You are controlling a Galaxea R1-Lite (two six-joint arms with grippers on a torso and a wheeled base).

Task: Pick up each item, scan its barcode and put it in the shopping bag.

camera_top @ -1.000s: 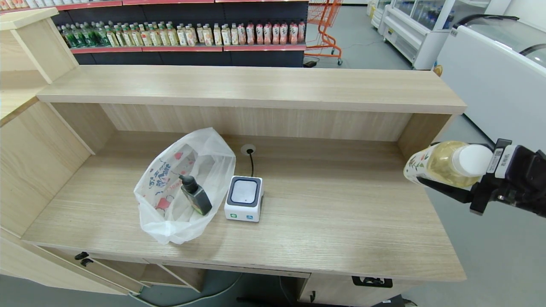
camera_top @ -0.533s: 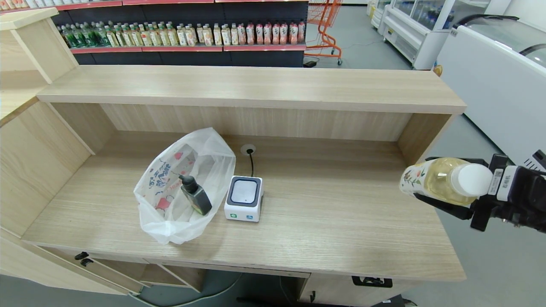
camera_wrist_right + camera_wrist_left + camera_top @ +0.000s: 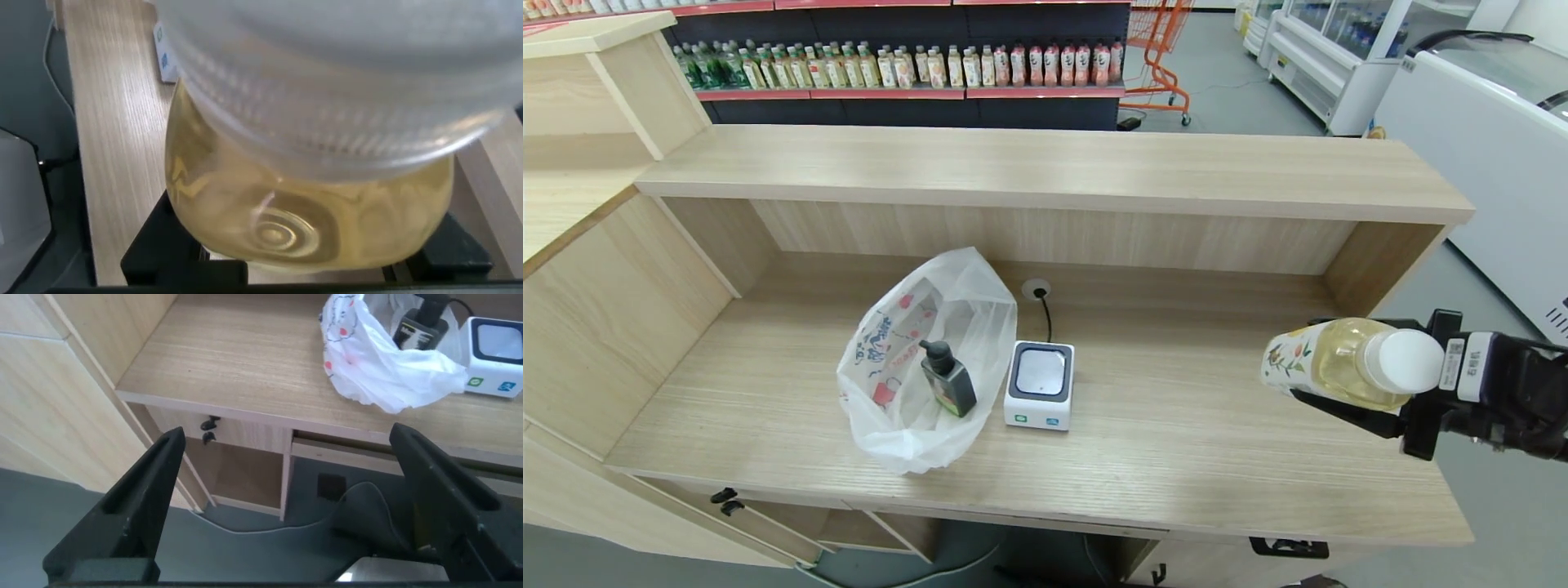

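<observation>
Right hand [image 3: 1343,367] clasps the bottle [image 3: 1303,363] by the counter [image 3: 1176,425]; left hand [image 3: 286,441] gapes toward the drawer handle [image 3: 210,429].

No print can be read — not on the bottle [image 3: 1327,371] nor the shopping bag [image 3: 886,359].

Pump bottle [image 3: 947,390] in shopping bag [image 3: 880,371]; scanner [image 3: 1040,384] just right; drink bottle [image 3: 1327,369] far right.

wooden counter [image 3: 1217,425] | shopping bag [image 3: 890,359] on it | scanner [image 3: 1041,384] just beside bag
</observation>
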